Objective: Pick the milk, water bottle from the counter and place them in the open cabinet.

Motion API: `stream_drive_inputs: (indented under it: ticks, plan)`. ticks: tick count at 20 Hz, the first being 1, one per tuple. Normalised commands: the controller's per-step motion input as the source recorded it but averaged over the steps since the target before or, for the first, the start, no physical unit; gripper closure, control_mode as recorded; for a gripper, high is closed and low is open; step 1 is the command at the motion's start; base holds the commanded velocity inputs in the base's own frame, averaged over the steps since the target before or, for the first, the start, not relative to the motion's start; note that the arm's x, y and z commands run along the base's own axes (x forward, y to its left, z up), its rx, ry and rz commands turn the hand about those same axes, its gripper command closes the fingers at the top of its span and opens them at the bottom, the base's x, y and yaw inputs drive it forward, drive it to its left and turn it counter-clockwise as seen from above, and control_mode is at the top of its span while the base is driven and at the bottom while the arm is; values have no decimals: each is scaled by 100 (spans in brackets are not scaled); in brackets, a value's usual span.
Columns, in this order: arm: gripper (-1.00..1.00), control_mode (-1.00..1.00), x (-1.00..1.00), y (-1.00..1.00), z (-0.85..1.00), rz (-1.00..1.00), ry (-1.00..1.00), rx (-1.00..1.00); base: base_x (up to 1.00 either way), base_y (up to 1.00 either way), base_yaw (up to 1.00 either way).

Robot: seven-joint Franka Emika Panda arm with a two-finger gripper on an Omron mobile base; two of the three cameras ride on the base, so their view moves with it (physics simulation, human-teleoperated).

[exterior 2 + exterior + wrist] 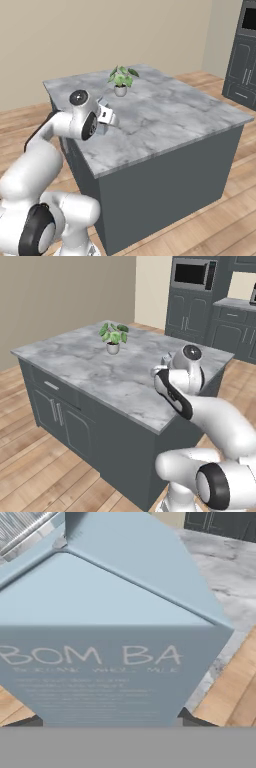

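The milk (115, 627), a pale blue-grey carton with a gabled top and the letters BOMBA on its side, is very close in the hand view. It sits between the two dark fingertips (192, 718) of my gripper (111, 720), which is shut on it. From the right base view the gripper (107, 120) hovers over the near left part of the counter (165, 110), close to its edge. My arm hides most of the hand in the left base view. The water bottle and the open cabinet are out of view.
A small potted plant (113, 338) stands near the far side of the marble counter (95, 363). Dark grey cabinets with a built-in microwave (192, 273) line the back wall. Wooden floor (30, 466) surrounds the island.
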Motion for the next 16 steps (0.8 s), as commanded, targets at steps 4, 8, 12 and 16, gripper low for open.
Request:
stream_drive_inputs:
  ticks: [4,8,12,16]
  plan:
    - [100,-100,-68,0,49,0,-14,0,0,0,0]
    - [100,-100,-65,2,39,1,-7,0,0,0,0]
    - [100,-100,-68,5,25,2,-4,-1,0,0,0]
    - [100,-100,-55,5,29,2,-1,0,0,0,0]
